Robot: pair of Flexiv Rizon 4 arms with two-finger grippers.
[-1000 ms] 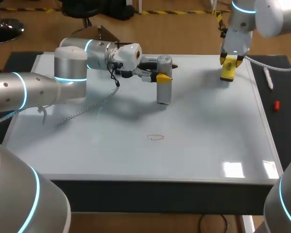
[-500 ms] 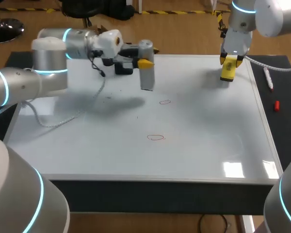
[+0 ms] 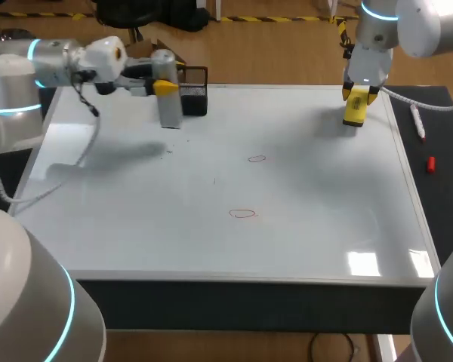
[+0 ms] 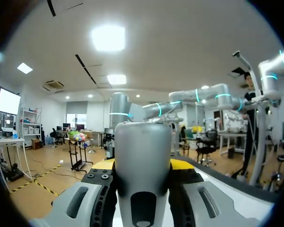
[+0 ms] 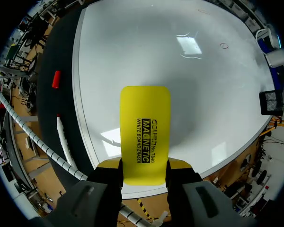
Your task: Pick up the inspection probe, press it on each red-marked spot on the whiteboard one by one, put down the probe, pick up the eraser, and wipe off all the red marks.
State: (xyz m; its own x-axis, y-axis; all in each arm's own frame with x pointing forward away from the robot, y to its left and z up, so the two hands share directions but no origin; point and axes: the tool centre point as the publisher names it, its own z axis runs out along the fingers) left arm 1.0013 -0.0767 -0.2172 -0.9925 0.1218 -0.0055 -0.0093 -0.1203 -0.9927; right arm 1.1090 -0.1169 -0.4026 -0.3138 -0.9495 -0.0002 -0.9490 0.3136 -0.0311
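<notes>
Two small red ovals point(image 3: 257, 158) sit unwiped in the middle of the white whiteboard point(image 3: 325, 226). Your left jaws, closed on the grey cylindrical inspection probe point(image 3: 169, 105), hold it upright near the far edge, left of centre, just beside the black mesh holder point(image 3: 195, 94). Your right jaws clamp the yellow block eraser point(image 3: 354, 107) at the far right edge, well apart from both ovals.

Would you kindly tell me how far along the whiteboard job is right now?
In hand: the left pincer holds the probe by the black holder, not yet set down. Done: the right pincer grips the eraser. Left: wiping the far red mark and the near red mark.
</notes>
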